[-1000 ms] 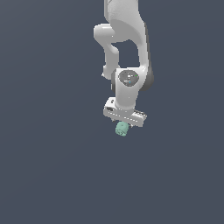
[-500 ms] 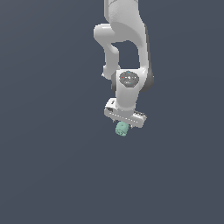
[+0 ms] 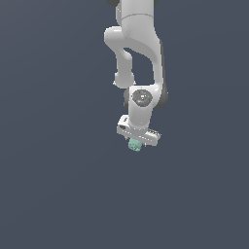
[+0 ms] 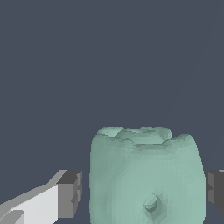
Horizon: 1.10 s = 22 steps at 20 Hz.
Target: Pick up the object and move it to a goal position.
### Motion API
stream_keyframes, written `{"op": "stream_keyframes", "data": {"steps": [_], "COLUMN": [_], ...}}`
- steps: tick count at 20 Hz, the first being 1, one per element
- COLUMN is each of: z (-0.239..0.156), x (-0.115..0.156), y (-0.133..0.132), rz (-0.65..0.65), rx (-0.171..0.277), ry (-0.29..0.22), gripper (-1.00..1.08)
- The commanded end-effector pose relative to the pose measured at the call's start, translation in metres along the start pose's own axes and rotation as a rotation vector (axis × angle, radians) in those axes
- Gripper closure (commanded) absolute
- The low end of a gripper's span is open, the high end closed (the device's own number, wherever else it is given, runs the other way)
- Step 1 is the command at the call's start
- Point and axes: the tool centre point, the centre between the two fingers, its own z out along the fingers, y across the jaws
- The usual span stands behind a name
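In the exterior view, the white arm [image 3: 138,44] reaches down from the top of the picture, with the gripper [image 3: 136,141] at its lowest end. The object [image 3: 134,145] sits directly under the gripper's white crossbar, only its lower part showing, a small mint-green lump against the plain slate-grey ground [image 3: 53,185]. It is too small here to tell which way it points, and no long axis stands out. A round joint cap [image 3: 142,97] sits above the gripper.

In the wrist view, the object [image 4: 146,175] is a blocky, roughly cube-like mass with rounded edges, a rumpled upper rim and a small dimple on the near face, matte and unmarked. A dark pad [image 4: 70,194] stands just beside one flank with a slim gap; the opposite pad [image 4: 215,190] meets the other flank. Whether the claw truly clamps the object I cannot tell.
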Motion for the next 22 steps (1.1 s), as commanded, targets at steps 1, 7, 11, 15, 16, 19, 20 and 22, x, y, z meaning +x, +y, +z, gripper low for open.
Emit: {"op": "stream_keyframes", "data": {"steps": [1, 7, 11, 15, 16, 19, 20, 22], "z": [0.0067, 0.0089, 0.0089, 0.0081, 0.0079, 0.0051, 0.0035, -0.0009], "x": [0.0006, 0.0010, 0.0010, 0.0011, 0.0010, -0.0006, -0.0015, -0.0040], "y": [-0.0002, -0.0006, -0.0006, -0.0011, -0.0010, -0.0002, 0.0003, 0.0016], "rz": [0.001, 0.001, 0.001, 0.000, 0.000, 0.000, 0.000, 0.000], "rx": [0.001, 0.001, 0.001, 0.001, 0.001, 0.001, 0.001, 0.001], "ry": [0.001, 0.001, 0.001, 0.002, 0.002, 0.002, 0.002, 0.002], "gripper": [-0.92, 1.08, 1.08, 1.08, 1.08, 1.08, 1.08, 1.08]}}
